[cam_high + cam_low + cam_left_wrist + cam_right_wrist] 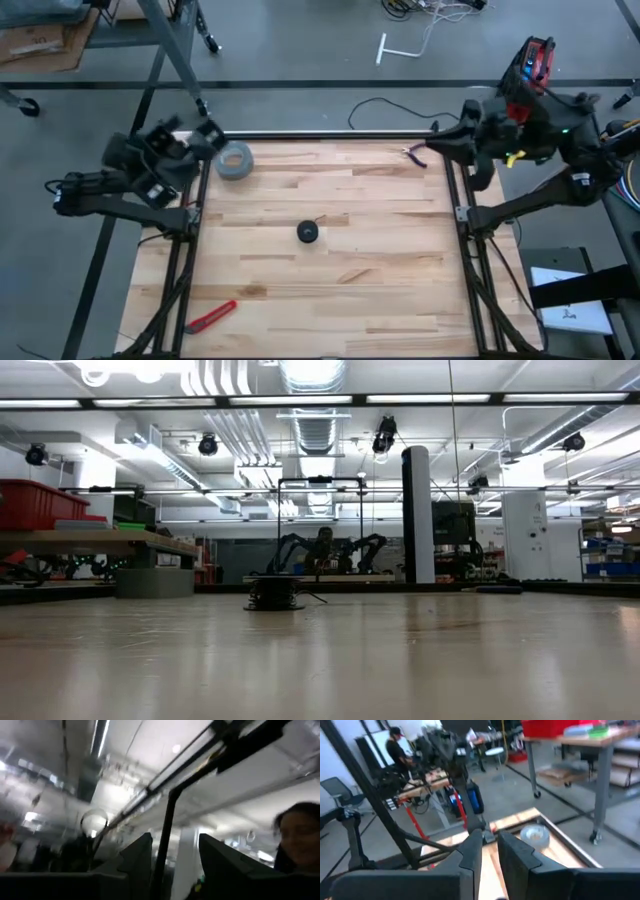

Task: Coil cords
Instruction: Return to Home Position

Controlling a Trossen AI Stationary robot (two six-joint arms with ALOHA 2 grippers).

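The cords show as a small black round reel (307, 232) lying flat on the wooden table's middle, with a short thin black end (318, 220) sticking out toward the far right. The low view shows the reel (273, 592) standing alone. My left gripper (207, 136) hovers raised over the table's far left corner, open, and its wrist view (175, 850) looks up at the ceiling. My right gripper (438, 141) hangs over the far right corner, its fingers (490, 845) a narrow gap apart with nothing between them. Both are far from the reel.
A grey tape roll (235, 161) lies near the far left corner, close to my left gripper. Purple-handled pliers (415, 152) lie at the far right, and a red utility knife (210, 316) at the near left. A person (297, 840) stands beyond the table.
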